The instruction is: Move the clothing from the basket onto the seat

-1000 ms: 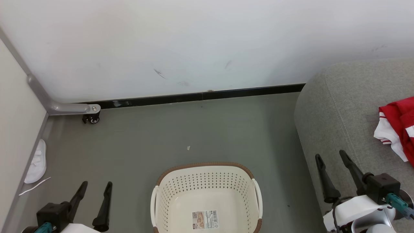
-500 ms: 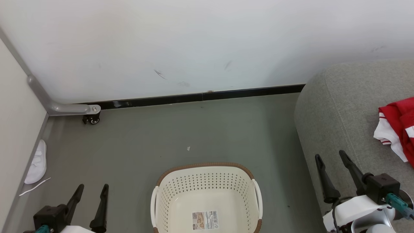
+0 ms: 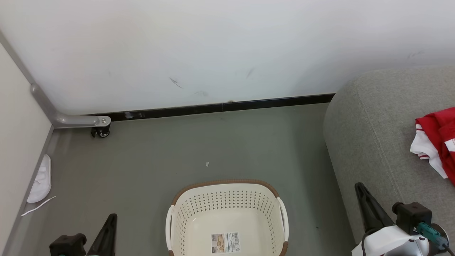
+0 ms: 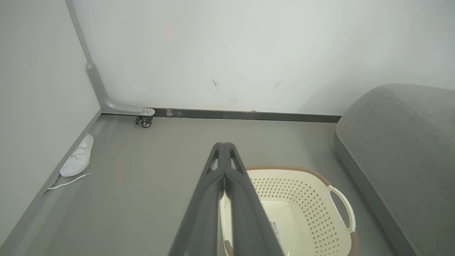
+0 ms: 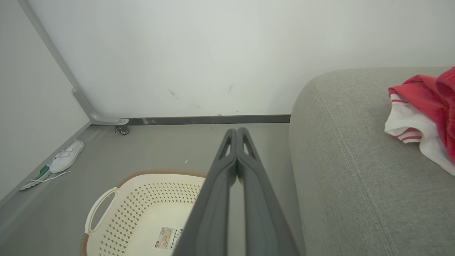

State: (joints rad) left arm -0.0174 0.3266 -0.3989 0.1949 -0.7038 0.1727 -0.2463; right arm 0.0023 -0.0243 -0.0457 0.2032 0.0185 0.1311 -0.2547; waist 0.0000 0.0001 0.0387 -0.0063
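We see our soft bright red garments with white trim (image 3: 435, 142) lying on the large grey woven-fabric sofa (image 3: 373, 135)
The red cloth sits crumpled in a heap, a white hem with thin red stripes hanging toward the sofa's front, well apart from the cream-white perforated plastic laundry basket (image 3: 227, 204), which stands brown-rimmed on the grey floor (image 3: 160, 153) near the sofa, label sticker (image 3: 225, 242) showing on its bottom; our left gripper (image 4: 223, 144) and right gripper (image 5: 236, 129) each press their dark fingers together, holding nothing
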